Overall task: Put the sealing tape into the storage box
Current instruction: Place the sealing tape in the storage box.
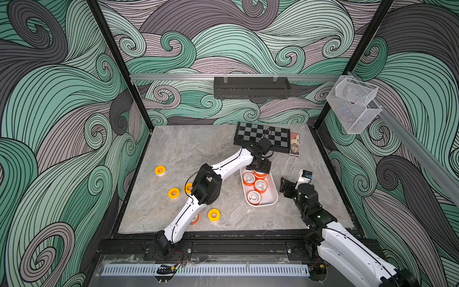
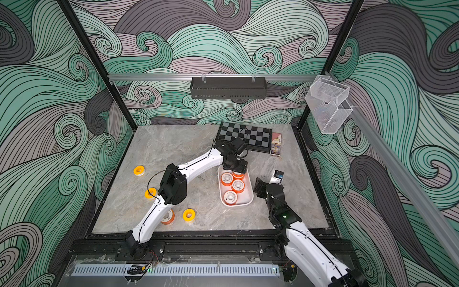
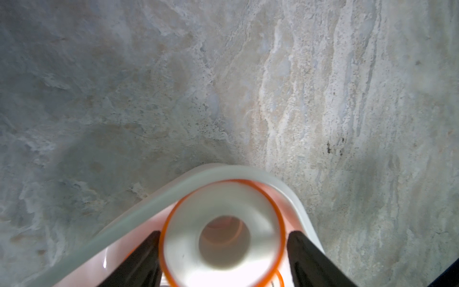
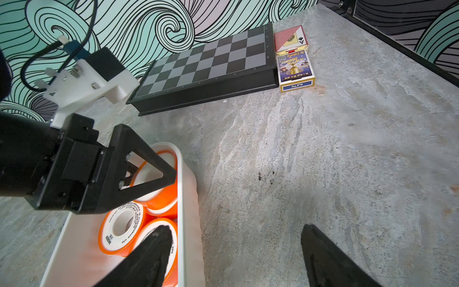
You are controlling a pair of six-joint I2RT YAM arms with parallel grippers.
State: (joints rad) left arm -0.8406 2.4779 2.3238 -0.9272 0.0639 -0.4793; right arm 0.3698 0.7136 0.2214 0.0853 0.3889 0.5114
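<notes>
Flanking a blurred orange-rimmed spool (image 3: 223, 198) with a smooth white face, the left pincer (image 3: 223, 233) has one black finger against the rim and the other just beside it. Whether it clamps the spool I cannot tell. The spool's centre hole points straight up at the wrist camera. It sits at the 12 o'clock end of the tray (image 1: 271, 191), a glossy white plastic trough with rounded corners and a raised rim. The tray stands at 3 o'clock on the mottled, stone-look bench (image 1: 193, 149), its long axis running roughly 11 to 5 o'clock. Three more orange spools (image 1: 260, 185) lie inside it, faces upward.

The right pincer (image 4: 236, 227) hovers just beside the tray on its 3 o'clock side, its fingers well apart with nothing between them.

Four yellow spools (image 1: 173, 193) lie flat on the bench from 9 to 7 o'clock, one of them half hidden behind the left arm's elbow. A stray orange spool (image 2: 168, 217) peeps from under that arm at 7 o'clock.
</notes>
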